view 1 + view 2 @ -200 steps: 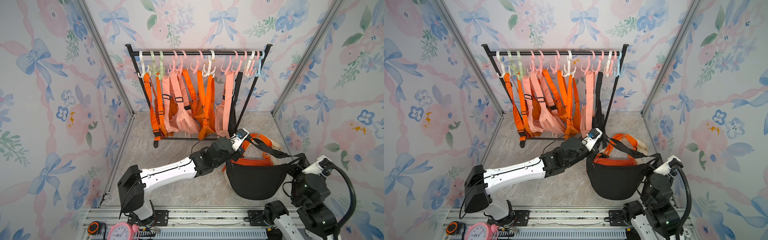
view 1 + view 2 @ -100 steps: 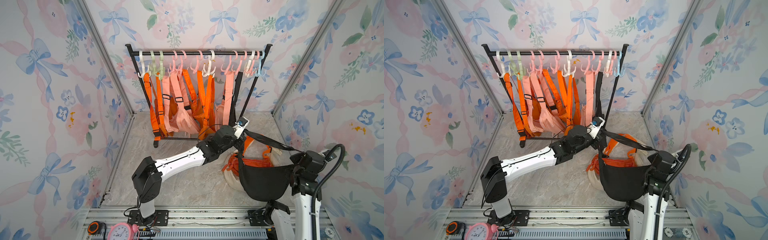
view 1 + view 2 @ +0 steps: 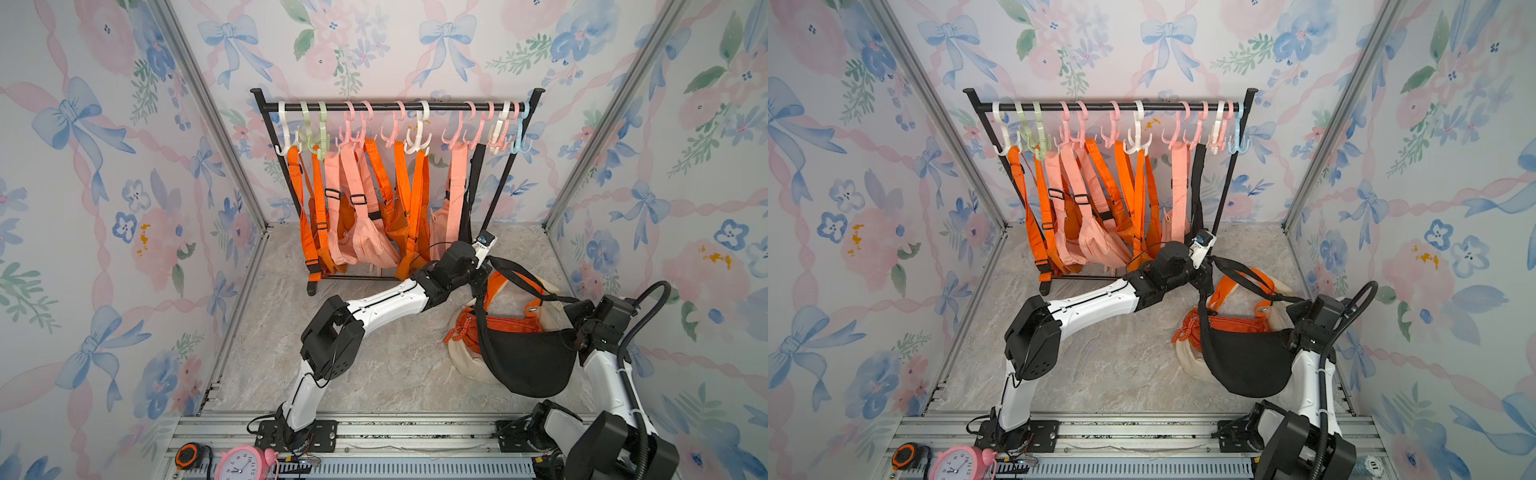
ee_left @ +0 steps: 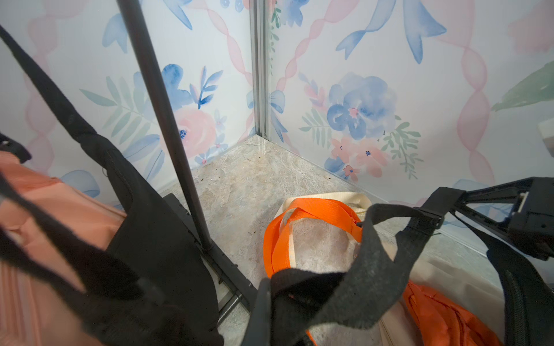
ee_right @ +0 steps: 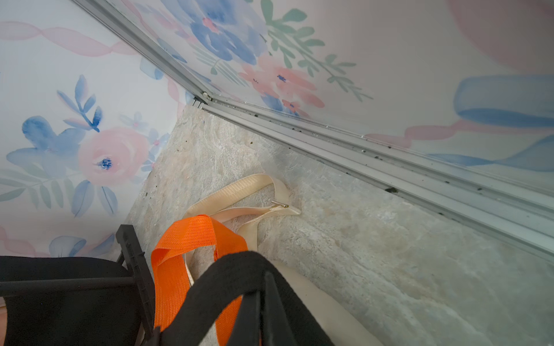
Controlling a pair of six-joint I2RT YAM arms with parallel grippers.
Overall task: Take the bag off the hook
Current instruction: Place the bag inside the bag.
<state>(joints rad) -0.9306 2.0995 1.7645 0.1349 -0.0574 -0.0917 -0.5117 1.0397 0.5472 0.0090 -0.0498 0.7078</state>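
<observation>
Floral bow-print walls (image 3: pixel 104 166); marbled grey floor (image 3: pixel 395 365)

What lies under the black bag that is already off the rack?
An orange bag and a cream bag lie on the floor beneath the black bag. It covers their near parts, so whether anything else lies there cannot be seen.

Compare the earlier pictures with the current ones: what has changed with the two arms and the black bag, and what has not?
The left end effector drew back toward the rack, and the right end effector lowered. The black bag stretched between them shifted, uncovering the cream bag beneath. Both stay shut on its strap. The hanging bags are unmoved.
</observation>
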